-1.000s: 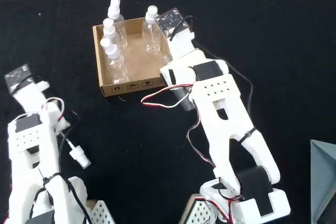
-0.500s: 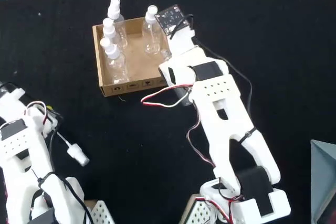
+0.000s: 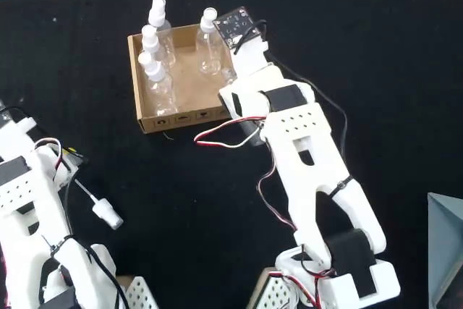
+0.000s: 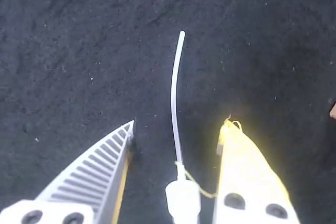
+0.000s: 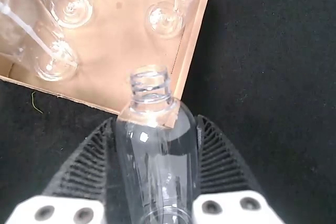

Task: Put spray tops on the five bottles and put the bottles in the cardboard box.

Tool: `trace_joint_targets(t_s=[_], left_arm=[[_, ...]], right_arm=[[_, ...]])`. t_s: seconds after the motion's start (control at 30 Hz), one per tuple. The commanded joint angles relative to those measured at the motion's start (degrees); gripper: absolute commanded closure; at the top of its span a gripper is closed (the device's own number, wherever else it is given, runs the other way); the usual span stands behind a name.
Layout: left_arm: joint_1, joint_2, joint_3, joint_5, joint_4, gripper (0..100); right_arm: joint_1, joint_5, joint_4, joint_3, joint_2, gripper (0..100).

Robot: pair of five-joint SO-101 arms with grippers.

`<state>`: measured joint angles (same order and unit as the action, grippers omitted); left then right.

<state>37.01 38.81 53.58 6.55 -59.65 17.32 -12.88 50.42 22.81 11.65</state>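
- R jaws clenched on an uncapped bottle (image 5: 155,150), mid-frame, by the box (image 3: 181,117) corner.
- L jaws released, spray top (image 4: 182,198) between them, lower left.
- I count four capped bottles (image 3: 155,70) in box.

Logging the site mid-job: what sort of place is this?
Likely a robot test bench in a lab or workshop: a table draped in black cloth, two white arms side by side, a cardboard box of spray bottles, and the right hand shut on an uncapped bottle.
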Motion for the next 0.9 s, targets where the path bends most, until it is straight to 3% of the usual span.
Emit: trace_joint_targets(t_s=[0.0, 0.37, 0.5, 0.7, 0.87], left_arm=[[0.22, 1.32, -3.38, -7.56, -1.23, 76], [-1.1, 1.23, -3.56, -25.58, -9.85, 76], [-1.98, 1.23, -3.47, -35.43, -12.4, 76], [-2.24, 1.23, -3.12, -42.99, -14.33, 76], [-5.85, 1.14, -3.03, -52.31, -20.4, 76]], right_arm=[[-1.76, 0.53, -1.76, -0.22, 3.12, 96.6], [-1.76, 0.53, -1.76, -0.22, 3.12, 96.6], [-1.76, 0.53, -1.76, -0.22, 3.12, 96.6], [-1.76, 0.53, -1.76, -0.22, 3.12, 96.6], [-1.76, 0.44, -1.76, -0.22, 3.12, 96.6]])
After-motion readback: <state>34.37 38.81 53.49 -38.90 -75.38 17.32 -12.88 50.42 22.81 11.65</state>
